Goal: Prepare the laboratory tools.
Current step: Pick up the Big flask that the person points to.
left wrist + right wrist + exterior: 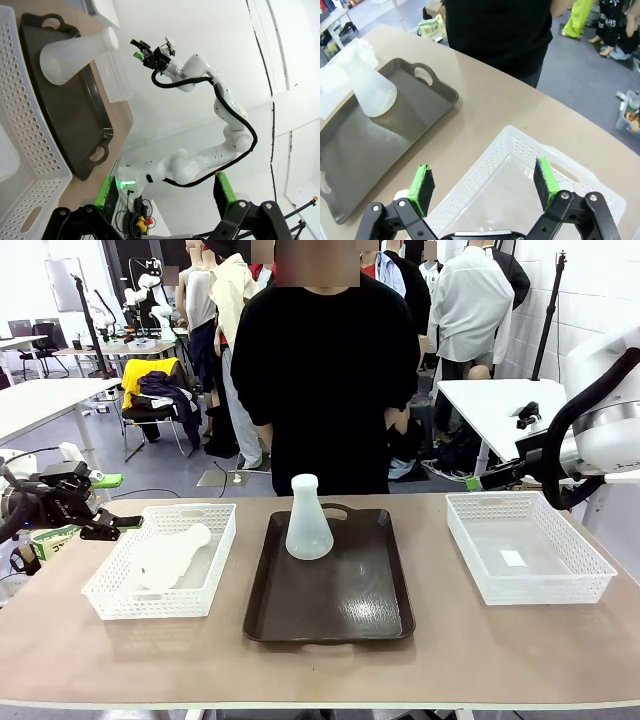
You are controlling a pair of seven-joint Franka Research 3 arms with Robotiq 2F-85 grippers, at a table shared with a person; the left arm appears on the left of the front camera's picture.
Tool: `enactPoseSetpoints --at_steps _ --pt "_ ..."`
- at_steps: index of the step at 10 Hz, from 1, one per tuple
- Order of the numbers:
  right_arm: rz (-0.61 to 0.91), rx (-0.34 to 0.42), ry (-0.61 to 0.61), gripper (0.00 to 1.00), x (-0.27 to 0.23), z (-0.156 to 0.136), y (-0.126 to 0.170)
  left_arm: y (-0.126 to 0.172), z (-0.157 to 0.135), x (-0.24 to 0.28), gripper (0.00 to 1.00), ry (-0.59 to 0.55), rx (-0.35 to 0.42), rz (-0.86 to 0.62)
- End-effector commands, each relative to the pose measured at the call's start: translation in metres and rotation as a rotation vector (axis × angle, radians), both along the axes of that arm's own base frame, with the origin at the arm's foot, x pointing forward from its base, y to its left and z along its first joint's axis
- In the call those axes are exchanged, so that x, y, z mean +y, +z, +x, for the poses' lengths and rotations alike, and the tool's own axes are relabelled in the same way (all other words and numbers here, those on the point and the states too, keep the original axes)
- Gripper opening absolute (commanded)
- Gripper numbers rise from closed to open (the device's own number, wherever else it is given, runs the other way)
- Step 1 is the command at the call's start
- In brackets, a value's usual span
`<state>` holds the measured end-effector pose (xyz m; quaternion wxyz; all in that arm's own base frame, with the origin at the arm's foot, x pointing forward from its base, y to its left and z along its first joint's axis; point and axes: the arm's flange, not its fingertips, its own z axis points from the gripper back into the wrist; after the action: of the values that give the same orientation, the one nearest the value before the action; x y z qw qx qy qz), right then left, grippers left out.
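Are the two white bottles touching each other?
Apart. Front view: the upright flask stands on the dark tray, the lying flask is inside the left basket, with bare table between them.

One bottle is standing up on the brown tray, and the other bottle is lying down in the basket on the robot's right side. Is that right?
Not quite. One flask does stand upright on the brown tray, but the other flask lies in the left basket, not the right basket. The front view shows it.
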<state>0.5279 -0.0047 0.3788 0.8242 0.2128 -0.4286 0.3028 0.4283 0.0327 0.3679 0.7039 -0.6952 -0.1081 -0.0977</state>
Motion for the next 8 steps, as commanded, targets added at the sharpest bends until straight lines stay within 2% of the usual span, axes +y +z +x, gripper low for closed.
enactPoseSetpoints --at_steps 1,8 --pt "-0.006 0.001 0.003 1.00 -0.0010 -0.0001 0.0004 0.0028 0.0003 -0.0004 1.00 0.006 -0.013 -0.017" --pt "-0.006 0.001 0.003 1.00 -0.0010 -0.0001 0.0004 0.0028 0.0003 -0.0004 1.00 0.006 -0.013 -0.017"
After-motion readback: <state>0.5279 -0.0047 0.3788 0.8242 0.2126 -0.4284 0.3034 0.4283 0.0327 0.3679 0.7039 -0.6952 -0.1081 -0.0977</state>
